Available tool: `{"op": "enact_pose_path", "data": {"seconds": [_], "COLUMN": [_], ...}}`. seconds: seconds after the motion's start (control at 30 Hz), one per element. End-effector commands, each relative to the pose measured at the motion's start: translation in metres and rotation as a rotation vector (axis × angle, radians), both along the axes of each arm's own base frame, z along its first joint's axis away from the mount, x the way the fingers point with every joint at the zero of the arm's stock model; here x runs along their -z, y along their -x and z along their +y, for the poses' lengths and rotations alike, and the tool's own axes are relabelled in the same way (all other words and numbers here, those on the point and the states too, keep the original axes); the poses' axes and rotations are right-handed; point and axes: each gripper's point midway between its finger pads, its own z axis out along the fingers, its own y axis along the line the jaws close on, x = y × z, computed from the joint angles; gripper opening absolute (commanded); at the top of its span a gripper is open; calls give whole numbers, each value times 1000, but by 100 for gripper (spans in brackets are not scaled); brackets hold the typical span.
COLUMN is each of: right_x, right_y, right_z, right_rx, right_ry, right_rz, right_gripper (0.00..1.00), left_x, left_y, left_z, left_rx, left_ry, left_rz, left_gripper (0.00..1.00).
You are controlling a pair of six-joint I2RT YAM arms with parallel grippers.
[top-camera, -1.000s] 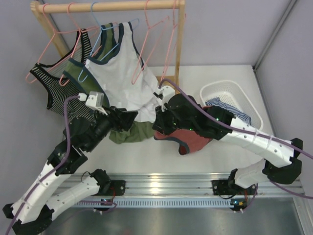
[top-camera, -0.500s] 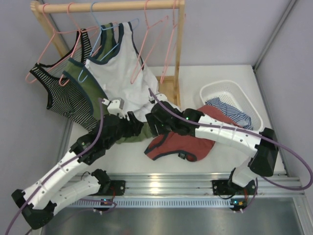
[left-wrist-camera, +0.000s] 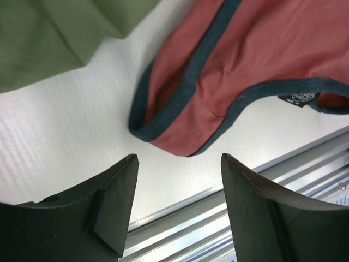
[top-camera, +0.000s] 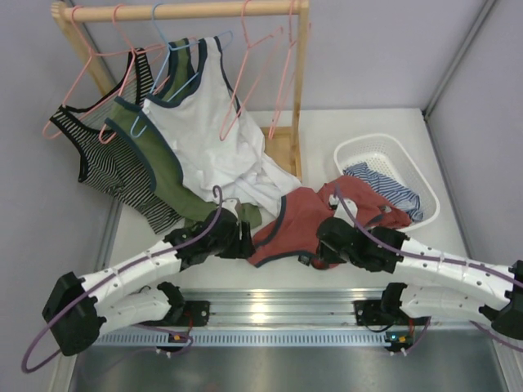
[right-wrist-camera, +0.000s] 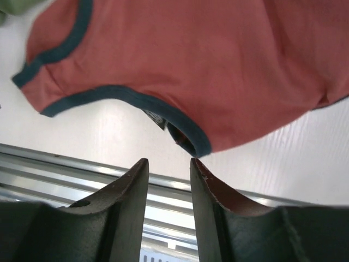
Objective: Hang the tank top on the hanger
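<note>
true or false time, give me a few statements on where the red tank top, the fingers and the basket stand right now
1. The tank top lies on the table, on no hanger. True.
2. The left fingers are clamped on it. False: they stand apart, nothing between them.
3. The white basket holds striped cloth. True.
4. Every hanger on the rack carries a garment. False: a pink hanger near its right end hangs bare.

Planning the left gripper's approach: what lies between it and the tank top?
Only a bare strip of table separates the left gripper from the tank top, in the left wrist view.
</note>
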Motion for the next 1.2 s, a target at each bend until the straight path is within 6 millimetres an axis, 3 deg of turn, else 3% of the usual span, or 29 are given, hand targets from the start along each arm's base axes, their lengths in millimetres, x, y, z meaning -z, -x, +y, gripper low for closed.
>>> {"op": "enact_pose_path", "data": {"seconds": [0.0, 0.23, 0.47, 0.57, 0.73, 1.1, 1.17], "right_x": [14, 56, 73, 73, 80, 97, 100], "right_y": [14, 38, 36, 29, 18, 13, 13], "right_z": [-9, -5, 0, 2, 6, -5, -5], "right_rx": [82, 98, 133, 151, 182, 257, 261], "right_ry": [-39, -30, -41, -41, -20, 23, 35], "right_rz": [62, 158, 156, 128, 89, 80, 81], "right_gripper": [36, 36, 52, 54, 51, 50, 41], "left_x": [-4, 26, 38, 41, 36, 1, -2], "left_y": [-1, -4, -11, -11, -13, -18, -18], "left_z": [-31, -43, -42, -42, -41, -37, -35], "left_rx": [80, 121, 107, 106, 101, 104, 100], "left_ry": [74, -4, -59, -70, -81, -77, -75], "left_rz": [-20, -2, -13, -10, -23, -92, -96], "left_gripper": [68, 68, 66, 54, 0, 0, 0]}}
